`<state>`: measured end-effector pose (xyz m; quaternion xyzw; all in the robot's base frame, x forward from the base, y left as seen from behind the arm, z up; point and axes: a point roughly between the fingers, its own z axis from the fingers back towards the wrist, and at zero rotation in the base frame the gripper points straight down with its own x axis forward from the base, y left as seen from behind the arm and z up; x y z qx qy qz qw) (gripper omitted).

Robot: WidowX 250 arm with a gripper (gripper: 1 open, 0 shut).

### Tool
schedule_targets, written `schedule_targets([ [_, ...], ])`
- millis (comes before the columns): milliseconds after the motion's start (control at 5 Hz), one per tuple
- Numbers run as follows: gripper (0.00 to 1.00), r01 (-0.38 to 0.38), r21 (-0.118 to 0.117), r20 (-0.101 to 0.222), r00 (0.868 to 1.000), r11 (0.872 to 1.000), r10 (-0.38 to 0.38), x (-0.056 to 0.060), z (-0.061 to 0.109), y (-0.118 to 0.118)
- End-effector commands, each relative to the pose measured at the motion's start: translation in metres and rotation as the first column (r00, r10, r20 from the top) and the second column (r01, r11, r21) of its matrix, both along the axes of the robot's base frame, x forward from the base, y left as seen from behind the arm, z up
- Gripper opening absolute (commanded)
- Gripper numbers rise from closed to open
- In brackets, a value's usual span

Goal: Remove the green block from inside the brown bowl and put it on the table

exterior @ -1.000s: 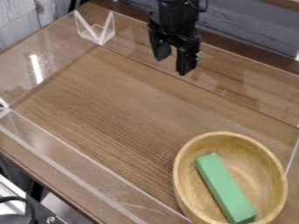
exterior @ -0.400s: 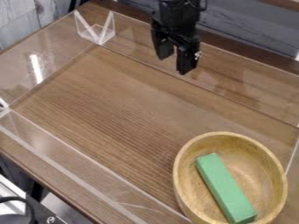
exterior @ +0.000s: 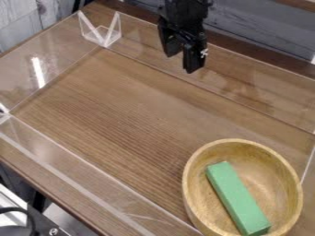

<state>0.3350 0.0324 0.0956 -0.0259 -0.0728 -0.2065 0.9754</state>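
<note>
Tabletop (exterior: 135, 111): brown, straight-grained, bordered by low clear walls, spanning most of the frame.
Bowl (exterior: 194, 175): tan, round, thick-rimmed, at lower right of the frame.
Green block (exterior: 238, 198): lying inside the bowl, lengthwise from its upper middle toward lower right.
Gripper (exterior: 187, 66): black, at upper centre, well apart from the bowl; fingers spread wide, nothing held.
Completed: no part of the removal; the block is untouched.
Remaining, as judged: approach, grasp, lift over the rim, placement on bare wood, release.
</note>
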Motion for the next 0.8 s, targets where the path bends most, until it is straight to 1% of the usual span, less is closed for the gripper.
schedule_targets([
  [0,1.0,-0.072,-0.009,0.046,0.996,0.997,0.073,-0.002,0.013,-0.013],
  [200,1.0,-0.174,-0.033,0.018,0.984,0.984,0.175,-0.024,0.007,-0.042],
  [400,1.0,-0.328,-0.046,-0.002,0.945,0.944,0.328,-0.049,0.005,-0.071],
  [600,1.0,-0.463,-0.054,-0.023,0.886,0.885,0.462,-0.066,0.005,-0.089],
])
